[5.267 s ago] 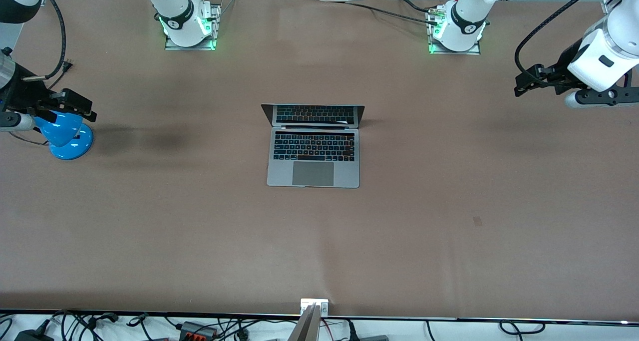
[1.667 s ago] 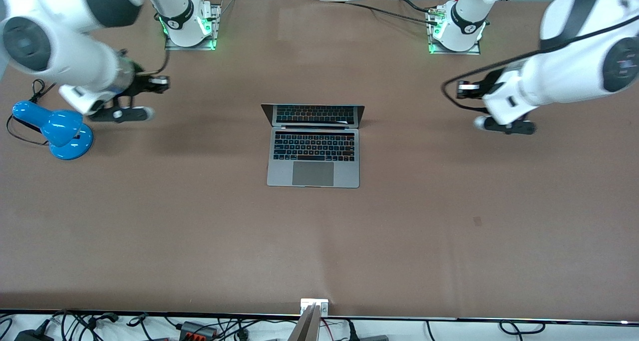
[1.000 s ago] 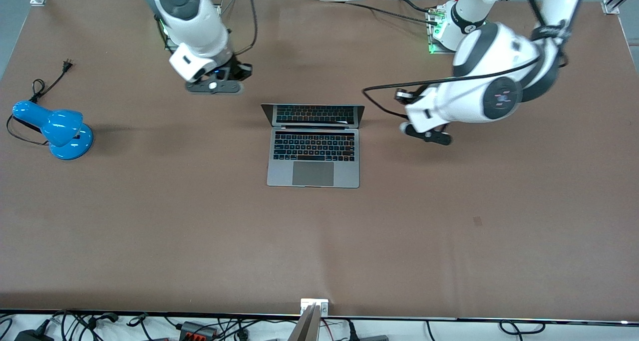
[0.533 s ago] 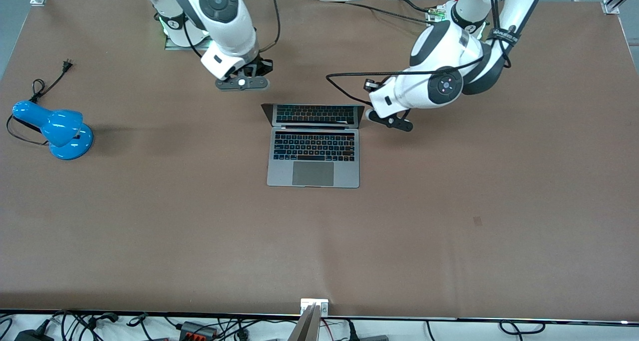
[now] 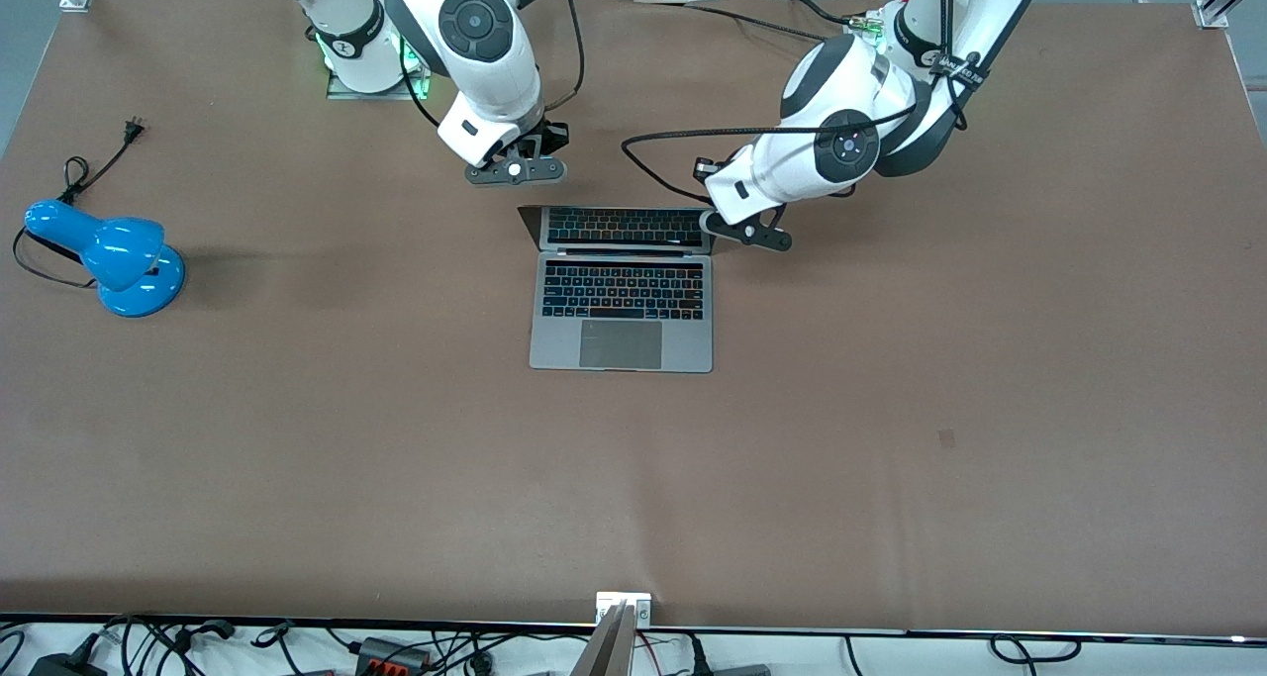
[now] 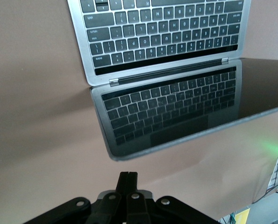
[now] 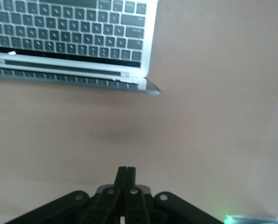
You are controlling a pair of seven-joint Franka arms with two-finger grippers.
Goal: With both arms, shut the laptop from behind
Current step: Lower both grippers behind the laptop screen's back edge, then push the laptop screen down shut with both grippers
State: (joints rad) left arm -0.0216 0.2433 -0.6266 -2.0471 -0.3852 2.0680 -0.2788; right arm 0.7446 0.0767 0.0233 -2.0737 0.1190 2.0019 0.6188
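While the laptop [image 5: 622,290] stands open in the middle of the table [image 5: 891,438], the two pincers are placed near the top edge of its screen. Going from the right arm's end of the table, the right gripper [image 5: 516,170] hangs over the table, just on the bases' side of the screen corner, with fingers pressed together and holding nothing. The screen's top edge runs between the two pincers. The left gripper [image 5: 747,233] is over the other screen corner, also pinched together and empty. To do this step well, I think both should meet the lid's back at the same height and push evenly toward the keyboard, slowly, so the laptop does not slide or twist.
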